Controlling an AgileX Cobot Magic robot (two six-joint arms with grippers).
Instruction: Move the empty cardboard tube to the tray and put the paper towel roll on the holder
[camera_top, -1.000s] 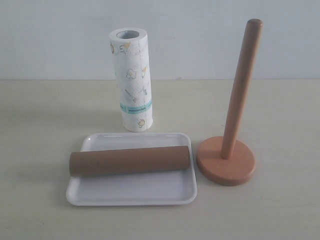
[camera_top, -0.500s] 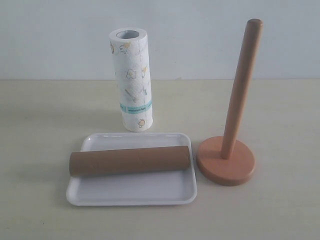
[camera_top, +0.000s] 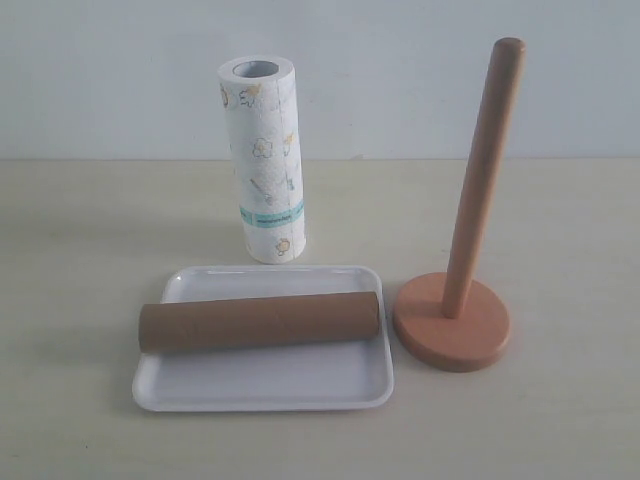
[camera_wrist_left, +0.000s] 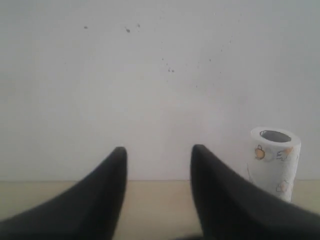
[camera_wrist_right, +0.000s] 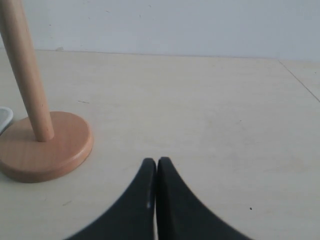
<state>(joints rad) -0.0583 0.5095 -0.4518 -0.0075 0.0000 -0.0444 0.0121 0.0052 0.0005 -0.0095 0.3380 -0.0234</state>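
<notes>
The empty cardboard tube (camera_top: 258, 321) lies on its side across the tray (camera_top: 265, 385), running the long way. Its left end pokes just past the tray's left rim and its right end sits near the right rim. The tray rests flat on the pale table (camera_top: 80, 250), towards the front.

Just behind the tray the paper towel roll (camera_top: 265, 160) stands upright on the table, hollow core up and teal band low on its side. It is apart from the tube and not on the holder. The holder (camera_top: 452, 325) stands just right of the tray, its round base close beside the tray's right rim. Its slim pole rises bare to its rounded top.

Over to the left wrist view: the left gripper (camera_wrist_left: 159, 148) has its two dark fingers spread well apart, with nothing between them. It faces the white wall, and the roll (camera_wrist_left: 274, 160) stands off to one side beyond the fingers.

In the right wrist view the right gripper (camera_wrist_right: 156, 160) has its fingertips pressed together, only a hairline between them, gripping nothing. It is above bare table, with the holder's base and lower pole (camera_wrist_right: 45, 147) near, off to one side. A sliver of the tray's white edge (camera_wrist_right: 4, 117) peeks in beyond the base.
</notes>
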